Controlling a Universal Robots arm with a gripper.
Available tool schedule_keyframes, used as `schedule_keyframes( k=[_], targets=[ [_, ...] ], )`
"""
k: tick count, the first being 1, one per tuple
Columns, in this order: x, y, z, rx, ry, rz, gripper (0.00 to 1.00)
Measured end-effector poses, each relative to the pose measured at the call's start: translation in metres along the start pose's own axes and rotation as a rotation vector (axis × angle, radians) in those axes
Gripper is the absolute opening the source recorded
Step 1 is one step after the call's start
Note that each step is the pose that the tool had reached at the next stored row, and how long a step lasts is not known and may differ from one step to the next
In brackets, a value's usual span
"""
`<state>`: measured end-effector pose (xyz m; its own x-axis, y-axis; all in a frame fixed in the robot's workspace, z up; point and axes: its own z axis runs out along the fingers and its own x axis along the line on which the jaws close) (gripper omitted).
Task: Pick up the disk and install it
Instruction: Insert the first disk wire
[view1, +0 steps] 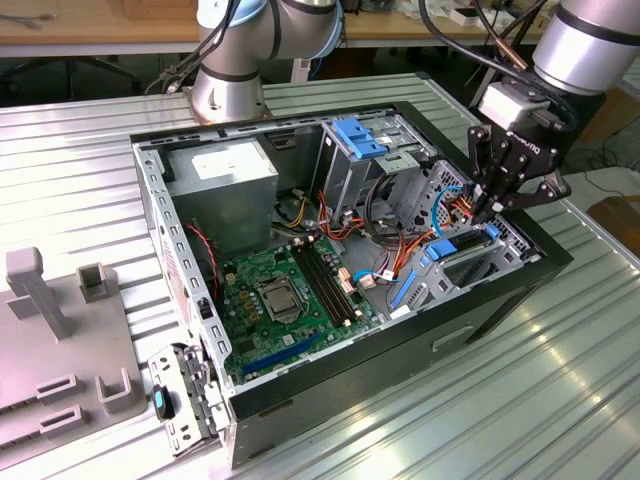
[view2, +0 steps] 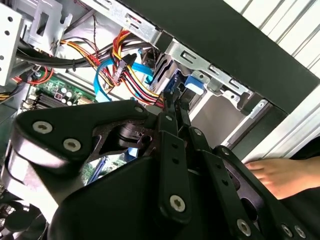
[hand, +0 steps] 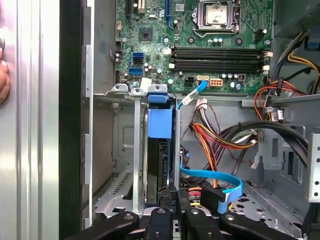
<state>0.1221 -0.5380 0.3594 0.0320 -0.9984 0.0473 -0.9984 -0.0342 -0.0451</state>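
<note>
**Exterior view:** A UR arm (view1: 590, 40) has its tool (view1: 487, 212) reaching into the drive cage (view1: 445, 290) at the exterior view's right end of an open PC case (view1: 420, 350), which lies on a ribbed metal desk (view1: 560, 400). The disk (view1: 468, 245) sits on edge in that cage, blue bracket showing just beneath the tool. Orange and red wires (view1: 400, 250) crowd the gap between cage and mobo (view1: 280, 300). Likely risk: the tool's wide black linkage hangs close over the case rim, so a sideways drift could knock metal.

**Second wrist view:** The fingers (view2: 169, 130) are drawn nearly together w/ only a sliver between them, tips in among the cage's rails (view2: 210, 65). They look pinched on the disk's thin edge, tho the contact itself is hidden. Yellow-red power leads (view2: 125, 65) and a blue data cable (view2: 107, 75) loop right beside the tips and would be easy to snag or trap. A person's hand (view2: 280, 175) lies just outside the case wall, near enough to worry about if the arm swings out.

**First wrist view:** The disk (hand: 161, 125) stands upright between two rails, blue bracket toward the mobo (hand: 200, 50), dark body toward the tool (hand: 176, 196). Whether it's fully seated can't be told. If it's a touch cocked, a push would prob. jam it vs. the rails, and a slipping pinch could leave it half home. The data cable (hand: 210, 177) crosses just beside the tips, and the hand (hand: 4, 82) shows at the case's outer side.
</note>
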Motion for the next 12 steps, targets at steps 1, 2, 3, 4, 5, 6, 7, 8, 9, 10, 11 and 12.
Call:
schedule_keyframes(
  k=[1,2,3,4,5,6,7,8,9,10,11,12],
  targets=[
    [0.0000,0.0009,0.0012,0.0003,-0.0018,0.000,0.16],
    [0.0000,0.0013,0.0019,0.0007,-0.0037,0.000,0.16],
    [-0.0001,0.0014,0.0022,0.0011,-0.0052,0.000,0.16],
    [0.0000,0.0016,0.0025,0.0017,-0.0068,0.000,0.16],
    [0.0003,0.0018,0.0027,0.0027,-0.0085,0.001,0.16],
    [0.0012,0.0019,0.0028,0.0035,-0.0099,0.001,0.16],
    [0.0028,0.0021,0.0029,0.0038,-0.0128,0.001,0.16],
    [0.0045,0.0022,0.0031,0.0040,-0.0188,0.001,0.16],
    [0.0058,0.0024,0.0032,0.0042,-0.0261,0.001,0.16],
    [0.0067,0.0025,0.0032,0.0045,-0.0341,0.002,0.16],
    [0.0069,0.0025,0.0032,0.0046,-0.0384,0.002,0.16],
    [0.0069,0.0025,0.0032,0.0046,-0.0385,0.002,0.16]
  ],
)
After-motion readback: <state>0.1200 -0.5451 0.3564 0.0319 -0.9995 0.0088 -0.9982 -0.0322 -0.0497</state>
